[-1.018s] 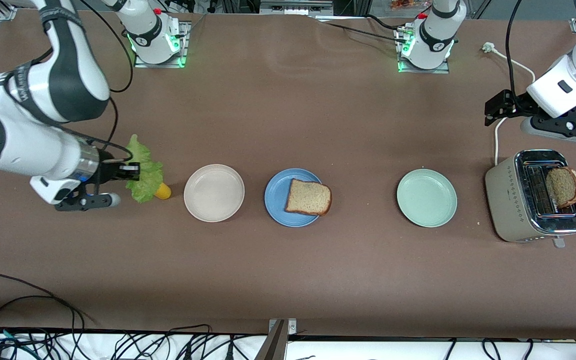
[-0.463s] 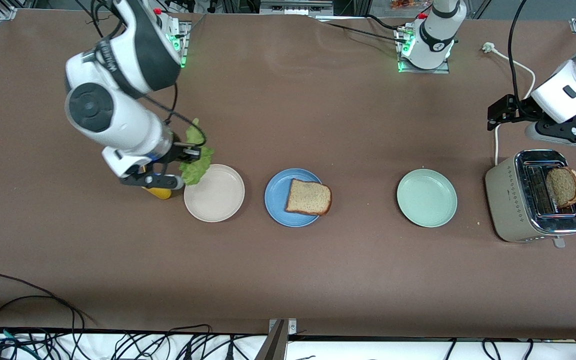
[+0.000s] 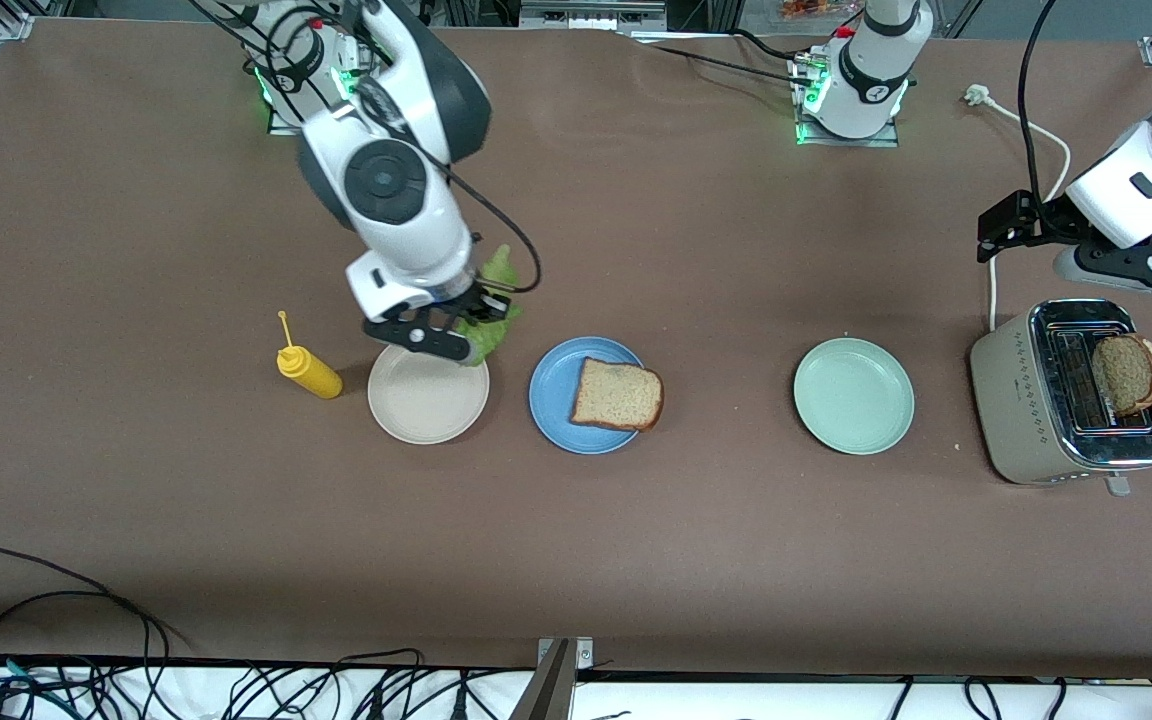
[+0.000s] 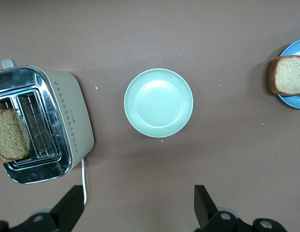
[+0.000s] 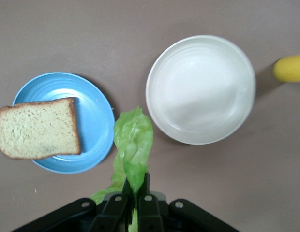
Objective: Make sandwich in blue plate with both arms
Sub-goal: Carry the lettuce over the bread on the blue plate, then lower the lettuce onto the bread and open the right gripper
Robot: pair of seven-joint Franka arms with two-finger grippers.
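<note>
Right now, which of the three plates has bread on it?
The blue plate, the middle of the three, holds a bread slice. The beige-white plate toward the right arm's end and the mint-green plate nearer the toaster hold nothing.

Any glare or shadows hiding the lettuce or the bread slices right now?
Front view: the right gripper half hides the lettuce. Right wrist view: lettuce sharp, soft sheen on the white plate. Left wrist view: glare on the toaster chrome; its bread stays clear.
</note>
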